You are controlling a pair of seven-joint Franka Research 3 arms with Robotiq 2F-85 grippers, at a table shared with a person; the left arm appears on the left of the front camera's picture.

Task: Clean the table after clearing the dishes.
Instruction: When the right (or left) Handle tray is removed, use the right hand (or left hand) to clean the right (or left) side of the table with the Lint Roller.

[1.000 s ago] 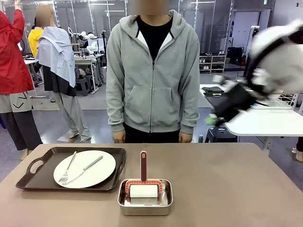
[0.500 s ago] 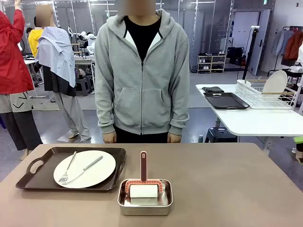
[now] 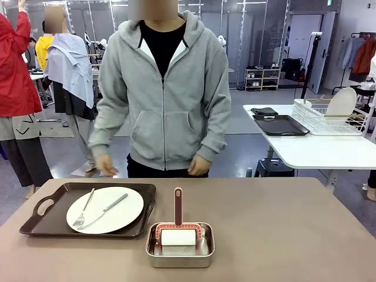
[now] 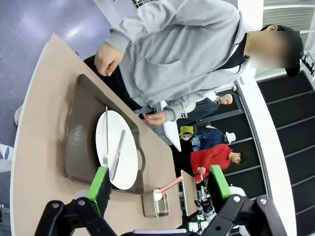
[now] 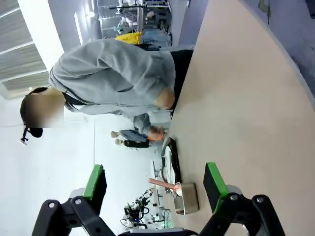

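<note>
Brown tray [image 3: 35, 226] with white plate [image 3: 120, 218], fork [image 3: 84, 210], knife [image 3: 106, 210] at nine o'clock on desk [image 3: 282, 235], not yet cleared; wiping unstarted. Spread wide, nothing held: left jaws, right jaws.

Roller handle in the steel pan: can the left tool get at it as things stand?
Probably yes. The handle sticks out of the pan with nothing over it, the person's hands are at the far edge, and the left tool is open.

We see glossy grey floor [image 4: 29, 19] beyond the left claw [image 4: 158, 181]. Farther off: white side bench [image 3: 317, 154] with wire rack [image 3: 326, 120], glass partitions [image 3: 258, 35], shelving [image 3: 264, 78].
</note>
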